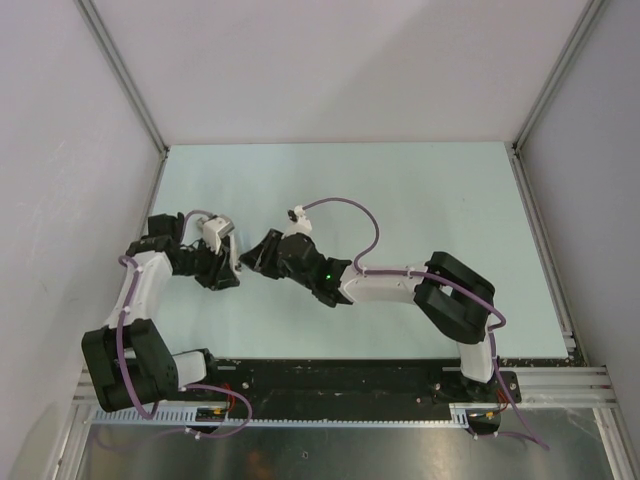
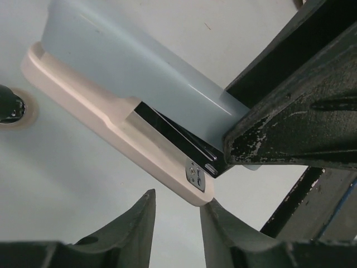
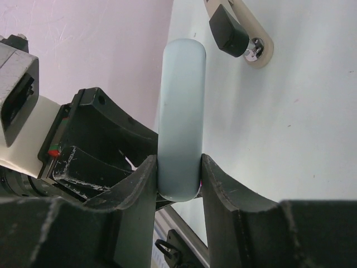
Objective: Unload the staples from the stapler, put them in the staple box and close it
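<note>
The stapler has a pale blue-white top cover, a cream base and a black metal magazine showing between them. My right gripper is shut on the front end of the top cover; its black finger shows in the left wrist view. My left gripper is open, just below the front tip of the base, which touches its right finger. In the top view both grippers, left and right, meet and hide part of the stapler. No staples show.
A small cream piece with a black knob lies on the pale table beyond the stapler's rear end; it also shows at the left wrist view's edge. Grey walls enclose the table. A metal rail runs along the near edge.
</note>
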### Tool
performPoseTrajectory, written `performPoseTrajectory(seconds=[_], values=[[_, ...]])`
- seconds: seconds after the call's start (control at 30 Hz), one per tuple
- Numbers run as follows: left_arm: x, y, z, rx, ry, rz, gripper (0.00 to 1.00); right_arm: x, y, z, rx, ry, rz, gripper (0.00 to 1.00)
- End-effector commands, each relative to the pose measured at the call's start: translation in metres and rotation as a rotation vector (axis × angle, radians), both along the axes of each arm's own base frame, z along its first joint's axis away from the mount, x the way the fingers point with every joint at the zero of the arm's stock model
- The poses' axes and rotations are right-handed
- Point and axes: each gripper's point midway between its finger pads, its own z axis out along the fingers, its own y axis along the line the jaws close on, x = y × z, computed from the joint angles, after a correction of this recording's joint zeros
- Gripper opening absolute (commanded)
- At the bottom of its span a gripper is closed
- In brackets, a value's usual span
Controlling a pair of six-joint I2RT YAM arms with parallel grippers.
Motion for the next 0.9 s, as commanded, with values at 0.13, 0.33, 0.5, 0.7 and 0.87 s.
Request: performPoseTrajectory(seconds=[0.13, 0.33, 0.5, 0.7, 0.87], values=[[0.007, -0.003, 0.007, -0.008, -0.069, -0.045, 0.40, -0.019, 0.019, 0.015, 0.101, 0.007, 0.067, 0.00], [0.005, -0.002, 0.008, 0.000, -0.078, -0.042, 0.51, -0.027, 0.024, 0.012, 0.105, 0.013, 0.085, 0.00], [0.005, 0.000, 0.006, 0.015, -0.079, -0.041, 0.48, -0.031, 0.023, 0.013, 0.101, 0.013, 0.091, 0.00], [0.003, 0.007, 0.002, 0.063, -0.096, -0.051, 0.19, -0.035, 0.020, 0.008, 0.088, 0.018, 0.103, 0.00], [0.000, 0.016, -0.003, 0.137, -0.115, -0.062, 0.09, -0.036, 0.014, 0.001, 0.062, 0.014, 0.107, 0.00]])
